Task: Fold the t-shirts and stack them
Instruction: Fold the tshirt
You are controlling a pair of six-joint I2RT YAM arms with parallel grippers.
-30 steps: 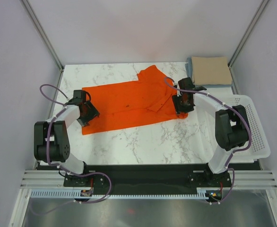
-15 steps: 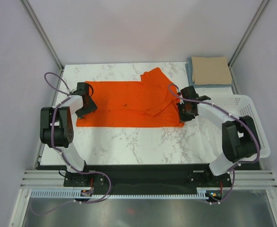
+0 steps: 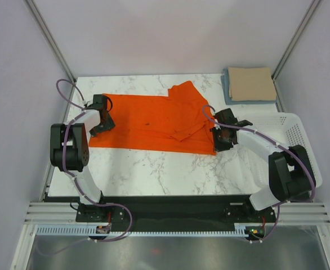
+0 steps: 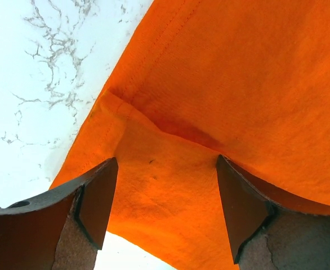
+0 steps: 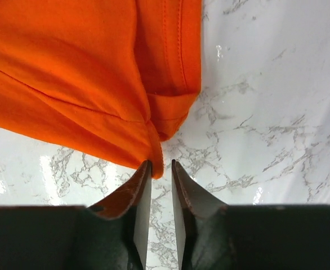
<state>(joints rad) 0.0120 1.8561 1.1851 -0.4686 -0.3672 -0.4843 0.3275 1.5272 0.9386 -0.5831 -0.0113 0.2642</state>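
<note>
Orange t-shirt (image 3: 148, 124) is lying spread, awaiting folding. Left gripper (image 4: 166, 191) is gaping wide over it, right gripper (image 5: 160, 171) barely parted, both empty; pinching corners looks next.

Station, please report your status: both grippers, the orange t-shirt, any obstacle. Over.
Left gripper open over orange t-shirt edge. Right gripper nearly closed at its corner, grip unclear. Shirt spread on table. Nothing lies on it.
</note>
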